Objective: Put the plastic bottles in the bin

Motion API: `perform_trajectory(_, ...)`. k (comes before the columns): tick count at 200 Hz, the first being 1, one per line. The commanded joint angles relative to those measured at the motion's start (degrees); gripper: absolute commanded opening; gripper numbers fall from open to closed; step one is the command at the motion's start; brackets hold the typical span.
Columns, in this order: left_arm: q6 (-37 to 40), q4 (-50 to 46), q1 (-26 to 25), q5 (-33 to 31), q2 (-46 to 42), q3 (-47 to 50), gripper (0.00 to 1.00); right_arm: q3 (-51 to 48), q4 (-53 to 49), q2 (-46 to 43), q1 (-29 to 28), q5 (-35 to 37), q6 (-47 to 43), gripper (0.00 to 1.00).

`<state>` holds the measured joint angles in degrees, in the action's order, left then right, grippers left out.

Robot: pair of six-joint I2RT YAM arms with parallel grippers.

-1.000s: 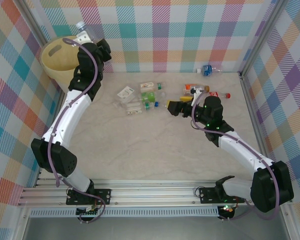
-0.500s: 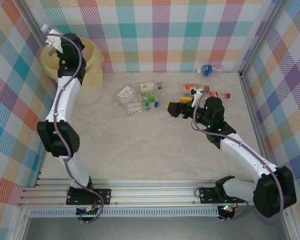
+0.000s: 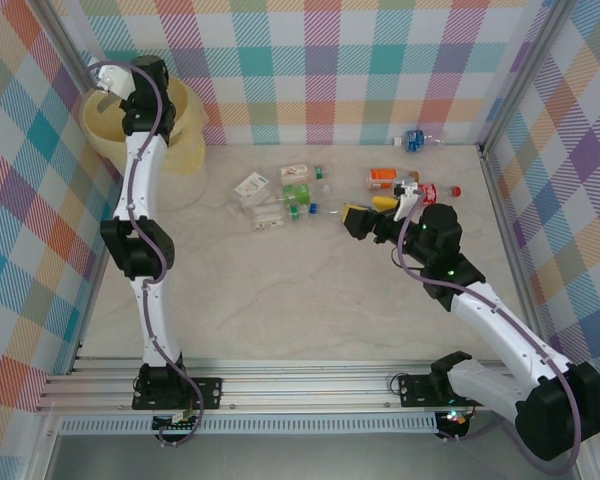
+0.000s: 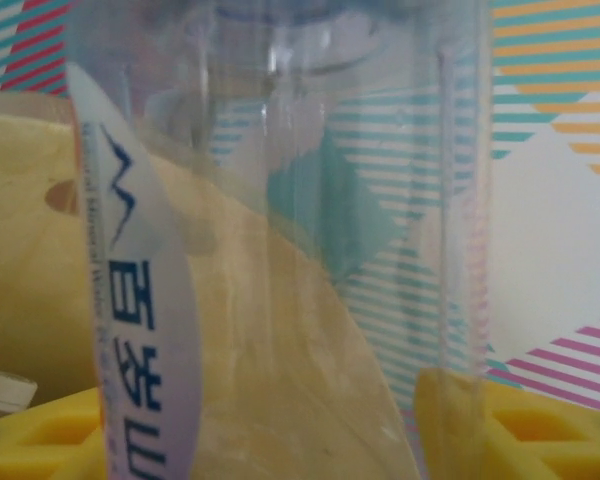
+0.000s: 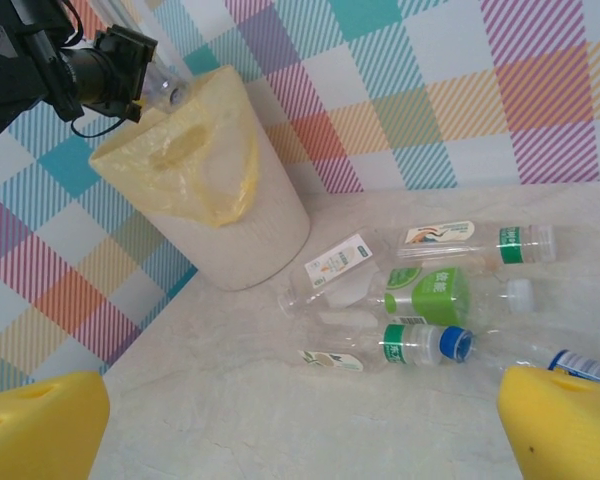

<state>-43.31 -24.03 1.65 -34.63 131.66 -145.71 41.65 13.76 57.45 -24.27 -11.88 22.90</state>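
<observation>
My left hand (image 3: 108, 90) hangs over the bin (image 3: 188, 110). Its wrist camera shows a clear blue-lettered bottle (image 4: 310, 250) between the pads (image 4: 540, 430); gripped or loose, I cannot tell. My right hand (image 5: 300, 440) gapes wide, empty, near loose bottles (image 5: 420, 295); the table (image 3: 280, 300) lies open nearer me.

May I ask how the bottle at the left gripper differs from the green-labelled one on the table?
The bottle at the left gripper sits between yellow fingers over the bin; the green-labelled bottle lies on its side on the table. The first's label is pale with blue print, the second's green. Both are clear plastic.
</observation>
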Motion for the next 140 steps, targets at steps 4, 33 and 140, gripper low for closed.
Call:
perform_trajectory(4,-3.99,-4.41,1.07,-0.84,0.88,-3.58,0.78,-1.17,-0.66,-1.69,-0.34,1.98,-2.13,1.0)
perform_trajectory(33,-3.68,-4.54,1.03,0.76,0.4,-3.86,0.9,-1.6,-0.66,-2.06,-0.34,2.63,-2.68,1.0)
perform_trajectory(140,4.4,-7.77,-0.02,12.9,-5.93,-0.32,1.0,-0.13,-5.86,1.99,-0.21,11.92,4.82,1.0)
